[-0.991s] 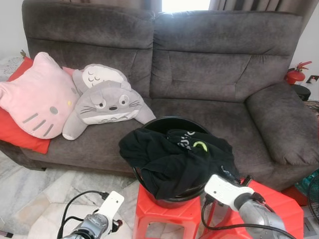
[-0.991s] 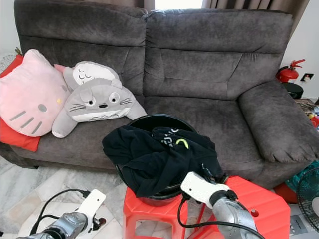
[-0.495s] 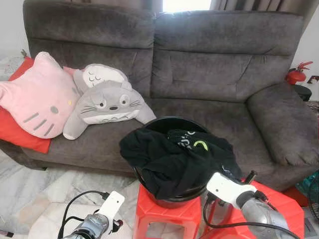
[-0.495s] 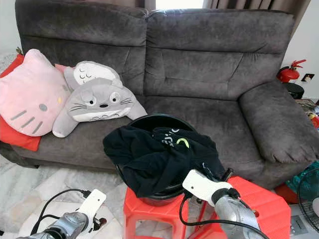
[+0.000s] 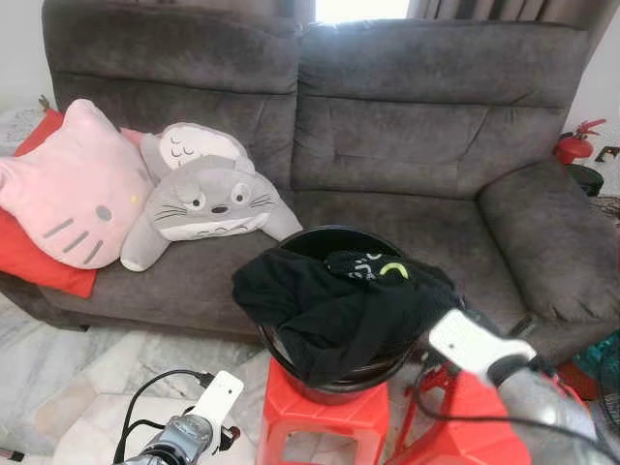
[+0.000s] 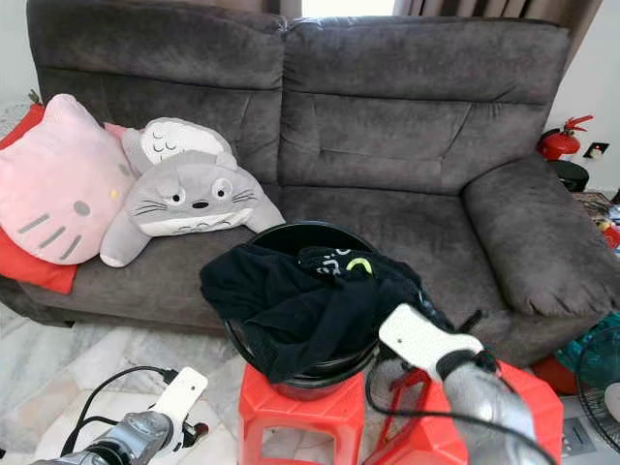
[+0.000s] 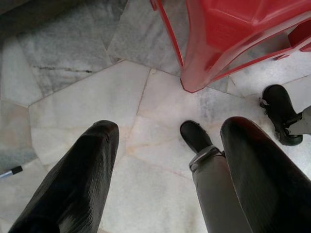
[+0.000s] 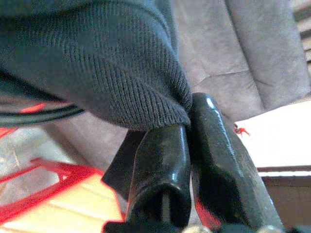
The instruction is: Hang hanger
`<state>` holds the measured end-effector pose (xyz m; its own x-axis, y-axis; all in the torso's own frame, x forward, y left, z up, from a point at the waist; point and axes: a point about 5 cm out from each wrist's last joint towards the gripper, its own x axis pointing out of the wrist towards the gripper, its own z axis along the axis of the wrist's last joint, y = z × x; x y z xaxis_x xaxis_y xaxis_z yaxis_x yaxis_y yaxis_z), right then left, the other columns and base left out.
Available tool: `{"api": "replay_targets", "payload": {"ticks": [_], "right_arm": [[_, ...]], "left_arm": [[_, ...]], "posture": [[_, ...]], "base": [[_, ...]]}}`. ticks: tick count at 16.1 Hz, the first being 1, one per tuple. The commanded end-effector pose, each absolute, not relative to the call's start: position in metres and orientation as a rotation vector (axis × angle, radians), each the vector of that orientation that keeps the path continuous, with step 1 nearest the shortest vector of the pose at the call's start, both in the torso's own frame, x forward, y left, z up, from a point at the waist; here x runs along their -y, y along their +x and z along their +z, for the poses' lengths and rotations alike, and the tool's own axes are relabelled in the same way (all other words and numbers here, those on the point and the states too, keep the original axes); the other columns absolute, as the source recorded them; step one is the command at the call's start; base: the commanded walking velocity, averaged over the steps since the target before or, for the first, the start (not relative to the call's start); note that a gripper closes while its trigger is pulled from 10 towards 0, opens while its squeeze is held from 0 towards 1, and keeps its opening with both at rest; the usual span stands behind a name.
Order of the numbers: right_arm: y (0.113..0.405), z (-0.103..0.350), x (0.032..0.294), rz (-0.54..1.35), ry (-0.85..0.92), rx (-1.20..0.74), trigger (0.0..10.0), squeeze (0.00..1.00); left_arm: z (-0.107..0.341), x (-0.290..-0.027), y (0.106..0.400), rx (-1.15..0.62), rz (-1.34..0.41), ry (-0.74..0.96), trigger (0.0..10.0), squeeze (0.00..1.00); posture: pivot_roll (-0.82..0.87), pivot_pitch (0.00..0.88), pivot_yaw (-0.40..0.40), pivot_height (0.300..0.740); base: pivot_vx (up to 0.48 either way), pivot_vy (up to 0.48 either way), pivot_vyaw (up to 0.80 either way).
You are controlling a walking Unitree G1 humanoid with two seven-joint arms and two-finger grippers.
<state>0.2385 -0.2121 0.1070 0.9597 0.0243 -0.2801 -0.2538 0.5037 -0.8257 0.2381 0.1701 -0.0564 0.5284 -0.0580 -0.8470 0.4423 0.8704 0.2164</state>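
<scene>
Right gripper point(image 8: 187, 141) is pinched on the edge of a black knit garment point(image 5: 334, 310), its two black fingers point(image 8: 163, 165) pressed together with the fabric's hem caught at their tips, as the right wrist view shows. From the head views, that arm reaches in from the lower right, its white wrist housing just beside the garment's right edge. Left gripper point(image 7: 163, 160) hangs low by the robot's side, its fingers spread apart over the pale marble floor point(image 7: 87, 97), holding nothing; the robot's own dark feet and the leg of a red stool point(image 7: 214, 43) show beneath it.

Nearest the robot, a red plastic stool point(image 5: 325, 421) carries a black bucket point(image 5: 334, 373), and the garment is draped over the bucket's rim, spilling down the front and left side. A small yellow-green mark and white lettering show on the cloth near its top. A second red stool point(image 6: 431, 441) stands just to the right. I cannot make out a hanger.

Beyond stands a grey fabric sofa point(image 5: 407, 136). On its left seat lie a grey Totoro plush point(image 5: 208, 199), a pink cat-face cushion point(image 5: 73, 189) and a red cushion point(image 5: 29, 262) under it. A red fire extinguisher point(image 5: 576, 143) sits past the right armrest.
</scene>
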Motion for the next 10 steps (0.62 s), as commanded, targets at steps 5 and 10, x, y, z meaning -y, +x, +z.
{"api": "replay_targets", "payload": {"ticks": [5, 10], "right_arm": [[0.261, 0.133, 0.193, 0.264, -1.031, -0.102, 0.0, 0.0], [0.268, 0.136, 0.168, 0.528, -1.066, -0.057, 0.0, 0.0]], "left_arm": [[-0.055, -0.17, 0.241, -0.969, -0.314, 0.454, 10.0, 0.0], [-0.055, -0.17, 0.241, -0.973, -0.312, 0.453, 10.0, 0.0]], "posture": [[-0.21, 0.0, -0.044, 0.74], [-0.21, 0.0, -0.044, 0.74]], "base": [[0.0, 0.0, 0.0], [0.0, 0.0, 0.0]]}}
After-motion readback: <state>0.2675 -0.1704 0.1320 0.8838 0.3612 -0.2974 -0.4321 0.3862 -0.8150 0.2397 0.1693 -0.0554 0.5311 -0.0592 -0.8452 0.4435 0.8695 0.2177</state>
